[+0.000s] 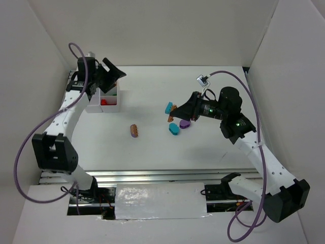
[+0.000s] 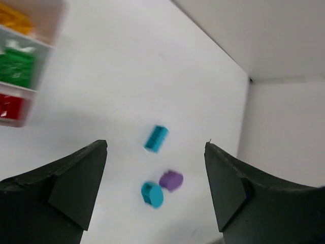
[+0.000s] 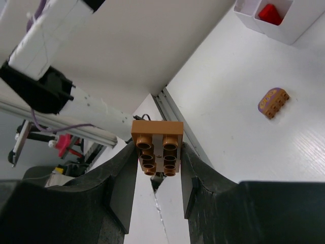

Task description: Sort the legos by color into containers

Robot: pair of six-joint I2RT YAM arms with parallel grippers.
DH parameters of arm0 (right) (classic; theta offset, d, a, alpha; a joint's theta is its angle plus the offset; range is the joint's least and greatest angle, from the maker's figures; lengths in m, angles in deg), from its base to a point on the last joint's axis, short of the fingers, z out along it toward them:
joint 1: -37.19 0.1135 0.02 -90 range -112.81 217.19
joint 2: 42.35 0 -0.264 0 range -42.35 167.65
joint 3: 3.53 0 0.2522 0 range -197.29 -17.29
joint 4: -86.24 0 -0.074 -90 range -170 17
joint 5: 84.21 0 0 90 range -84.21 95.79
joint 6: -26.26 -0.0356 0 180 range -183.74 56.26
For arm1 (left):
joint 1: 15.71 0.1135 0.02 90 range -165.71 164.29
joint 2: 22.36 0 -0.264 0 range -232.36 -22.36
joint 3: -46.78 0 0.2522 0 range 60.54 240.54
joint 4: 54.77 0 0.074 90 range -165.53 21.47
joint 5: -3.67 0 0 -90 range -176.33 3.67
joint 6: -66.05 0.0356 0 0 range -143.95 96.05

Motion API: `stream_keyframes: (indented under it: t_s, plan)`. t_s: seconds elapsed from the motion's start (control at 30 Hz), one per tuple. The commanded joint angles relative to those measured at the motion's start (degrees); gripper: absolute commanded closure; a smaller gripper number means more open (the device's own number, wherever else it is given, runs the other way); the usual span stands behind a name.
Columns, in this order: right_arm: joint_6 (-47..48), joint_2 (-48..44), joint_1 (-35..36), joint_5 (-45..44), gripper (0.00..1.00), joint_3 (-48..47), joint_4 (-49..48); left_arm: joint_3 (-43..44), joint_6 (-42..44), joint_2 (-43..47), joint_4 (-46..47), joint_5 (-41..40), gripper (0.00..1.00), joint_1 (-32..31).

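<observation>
R jaws are clamped on a brown lego (image 3: 157, 147), held off the surface at mid-right, well above the teal brick (image 1: 168, 107), teal oval (image 1: 174, 128) and purple piece (image 1: 185, 123). L jaws are wide apart w/ nothing btwn them, hanging over the tray (image 1: 110, 108) at far left. The tray holds a red lego (image 1: 103, 101), green legos (image 2: 15, 66) and yellow legos (image 2: 12, 18). A brown-and-purple piece (image 1: 134, 130) lies loose mid-surface.

Risks as we judge them:
- Grip: the brown lego is caught only by its lower part, and a good part sticks out past the tips. A quick swing toward the tray could make it pivot or slip out.
- Clash: the L arm (image 1: 66, 109) sits right over the tray. If R comes in before L clears, they could hit or knock the tray.
- Drop: compartments look barely bigger than a lego. An off-centre release could leave it on a divider or in the wrong colour.
- We can't tell which compartment is free for brown b/c the L arm hides much of the tray from above.
- The teal brick is well below the R jaws, but a low move could nudge it.
</observation>
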Motion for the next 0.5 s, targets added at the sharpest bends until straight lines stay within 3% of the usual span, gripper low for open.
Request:
stream_keyframes:
  t_s: [0.0, 0.17, 0.27, 0.4, 0.47]
  plan:
    - [-3.78, 0.1, 0.38, 1.46, 1.0, -1.61, -7.09, -4.17, 13.59, 9.07, 10.99, 19.76, 0.1, -1.19]
    - [-9.93, 2.3, 0.38, 4.62, 1.0, -2.75, -14.73, -11.12, 18.17, 18.05, 18.21, 46.89, 0.06, -6.0]
    - [-11.44, 3.62, 0.46, 4.36, 1.0, -5.29, -15.98, -15.16, 16.77, 22.0, 21.63, 56.94, 0.02, -9.97]
    - [-11.88, 6.51, 1.17, 5.15, 1.0, -8.2, -17.3, -22.1, 9.05, 27.97, 37.86, 58.21, 0.01, -17.09]
    - [-11.35, 7.66, 2.13, 6.02, 1.0, -9.26, -17.91, -22.11, 6.31, 28.34, 40.18, 57.77, 0.01, -19.37]
